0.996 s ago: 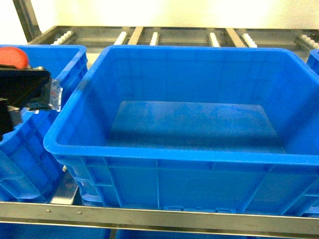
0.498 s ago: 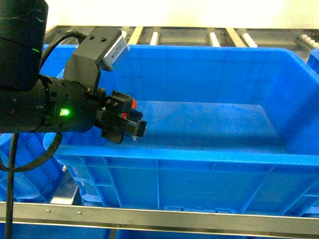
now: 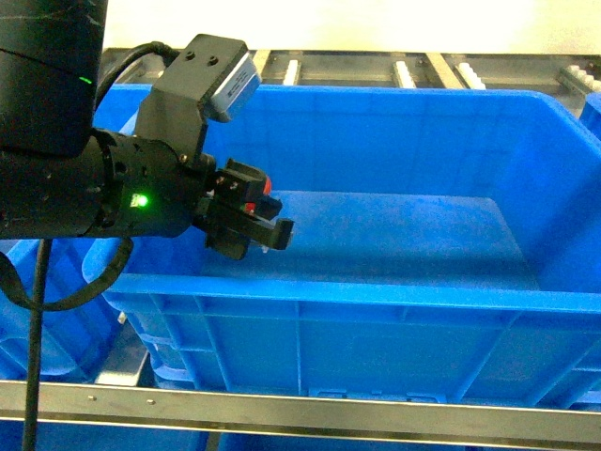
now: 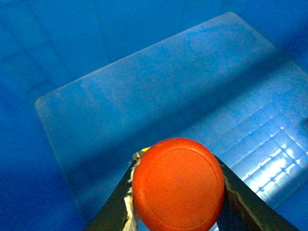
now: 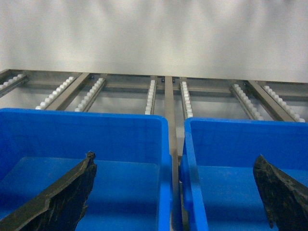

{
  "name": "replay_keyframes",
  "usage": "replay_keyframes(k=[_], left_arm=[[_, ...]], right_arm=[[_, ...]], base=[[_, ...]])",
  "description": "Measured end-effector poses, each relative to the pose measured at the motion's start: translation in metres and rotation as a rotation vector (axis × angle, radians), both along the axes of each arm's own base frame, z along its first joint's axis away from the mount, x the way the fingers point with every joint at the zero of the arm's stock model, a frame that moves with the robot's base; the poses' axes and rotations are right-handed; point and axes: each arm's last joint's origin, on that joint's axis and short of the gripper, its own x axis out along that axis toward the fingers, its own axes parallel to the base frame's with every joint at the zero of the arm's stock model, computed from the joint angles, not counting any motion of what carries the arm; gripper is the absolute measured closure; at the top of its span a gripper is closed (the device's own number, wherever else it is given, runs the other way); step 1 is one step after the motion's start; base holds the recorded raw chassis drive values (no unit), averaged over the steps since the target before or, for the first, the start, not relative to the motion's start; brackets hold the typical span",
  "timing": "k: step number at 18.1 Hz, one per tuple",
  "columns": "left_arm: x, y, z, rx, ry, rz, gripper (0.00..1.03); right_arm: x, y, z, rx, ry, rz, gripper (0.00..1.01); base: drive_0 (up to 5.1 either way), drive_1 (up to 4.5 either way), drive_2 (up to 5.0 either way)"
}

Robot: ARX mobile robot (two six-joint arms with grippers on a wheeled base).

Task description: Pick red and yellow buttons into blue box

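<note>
Left tool [image 3: 252, 218]: pinching the red button [image 4: 178, 183], its two fingers pressed against either side of the round cap; it hangs inside the blue box [image 3: 376, 291], past the left wall and above the floor.
Red button: held, not yet released; in the head view only a sliver of red shows between the fingers.
Yellow button: a thin yellow edge peeks from behind the red cap in the left wrist view; whether that is the second button cannot be told.
Right tool [image 5: 178, 192]: spread wide, nothing between its fingers, looking over two blue crates on a roller rack.
Blue box floor: bare where it shows.
Progress: judged early, with nothing delivered yet; the red button's drop looks close.
</note>
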Motion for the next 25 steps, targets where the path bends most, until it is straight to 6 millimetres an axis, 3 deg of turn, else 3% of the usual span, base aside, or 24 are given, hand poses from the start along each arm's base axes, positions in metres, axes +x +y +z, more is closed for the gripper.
replay_keyframes(k=[3, 5, 7, 8, 11, 13, 14, 15, 17, 18, 25], left_arm=[[-0.005, -0.012, 0.006, 0.003, -0.028, -0.032, 0.35], [-0.005, -0.012, 0.007, 0.002, -0.032, -0.031, 0.28], [-0.003, -0.008, 0.011, -0.012, -0.06, -0.003, 0.09], [-0.007, -0.002, 0.014, -0.036, -0.096, 0.036, 0.04], [-0.034, 0.035, 0.05, -0.157, -0.276, 0.274, 0.05], [-0.073, 0.059, 0.076, -0.206, -0.429, 0.402, 0.05], [-0.099, 0.069, 0.075, -0.2, -0.415, 0.448, 0.05], [-0.11, 0.072, 0.073, -0.208, -0.419, 0.456, 0.05], [-0.109, 0.072, 0.076, -0.225, -0.426, 0.459, 0.05], [-0.109, 0.072, 0.075, -0.213, -0.419, 0.48, 0.08], [-0.159, 0.104, 0.038, -0.197, -0.431, 0.556, 0.87]], right_arm=[[0.0, 0.0, 0.0, 0.0, 0.0, 0.0, 0.03], [0.0, 0.0, 0.0, 0.0, 0.0, 0.0, 0.03], [0.0, 0.0, 0.0, 0.0, 0.0, 0.0, 0.03], [0.0, 0.0, 0.0, 0.0, -0.001, 0.0, 0.03], [0.0, 0.0, 0.0, 0.0, 0.0, 0.0, 0.03], [0.0, 0.0, 0.0, 0.0, 0.0, 0.0, 0.03], [0.0, 0.0, 0.0, 0.0, -0.001, 0.0, 0.03], [0.0, 0.0, 0.0, 0.0, 0.0, -0.001, 0.03], [0.0, 0.0, 0.0, 0.0, -0.001, 0.0, 0.03], [-0.002, 0.003, -0.003, 0.003, 0.072, -0.018, 0.11], [-0.026, 0.005, -0.048, 0.0, 0.101, -0.015, 0.91]], base=[[0.0, 0.0, 0.0], [0.0, 0.0, 0.0], [0.0, 0.0, 0.0], [0.0, 0.0, 0.0], [0.0, 0.0, 0.0], [0.0, 0.0, 0.0], [0.0, 0.0, 0.0], [0.0, 0.0, 0.0], [0.0, 0.0, 0.0], [0.0, 0.0, 0.0], [0.0, 0.0, 0.0]])
